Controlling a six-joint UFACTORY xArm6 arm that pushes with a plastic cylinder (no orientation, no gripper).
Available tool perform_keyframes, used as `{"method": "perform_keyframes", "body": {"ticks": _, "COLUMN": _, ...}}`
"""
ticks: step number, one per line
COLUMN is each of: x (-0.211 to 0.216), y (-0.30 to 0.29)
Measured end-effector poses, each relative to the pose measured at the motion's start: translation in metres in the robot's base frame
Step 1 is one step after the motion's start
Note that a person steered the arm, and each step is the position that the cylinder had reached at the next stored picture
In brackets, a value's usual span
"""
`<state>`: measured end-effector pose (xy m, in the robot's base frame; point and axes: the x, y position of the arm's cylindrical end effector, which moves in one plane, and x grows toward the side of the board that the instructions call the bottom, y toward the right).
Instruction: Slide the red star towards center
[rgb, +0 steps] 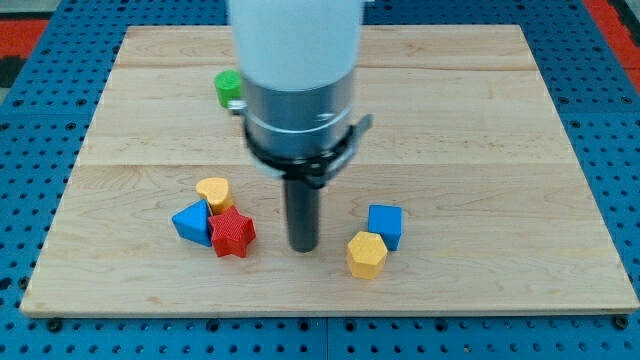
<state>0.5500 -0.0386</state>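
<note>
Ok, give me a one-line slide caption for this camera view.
My tip rests on the wooden board just right of the red star, which sits against a blue block and a yellow block.

My tip (303, 247) rests on the wooden board (480, 150), just right of the red star block (232, 233), which touches the blue triangular block (192, 221) and yellow heart-shaped block (213, 191)
</note>
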Motion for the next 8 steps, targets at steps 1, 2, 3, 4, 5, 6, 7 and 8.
{"method": "perform_keyframes", "body": {"ticks": 1, "x": 0.021, "y": -0.033}}
{"method": "perform_keyframes", "body": {"ticks": 2, "x": 0.038, "y": -0.065}}
{"method": "perform_keyframes", "body": {"ticks": 3, "x": 0.02, "y": -0.089}}
{"method": "perform_keyframes", "body": {"ticks": 4, "x": 0.004, "y": -0.023}}
{"method": "perform_keyframes", "body": {"ticks": 5, "x": -0.041, "y": 0.012}}
{"method": "perform_keyframes", "body": {"ticks": 6, "x": -0.108, "y": -0.003}}
{"method": "perform_keyframes", "body": {"ticks": 7, "x": -0.118, "y": -0.007}}
{"method": "perform_keyframes", "body": {"ticks": 8, "x": -0.1, "y": -0.015}}
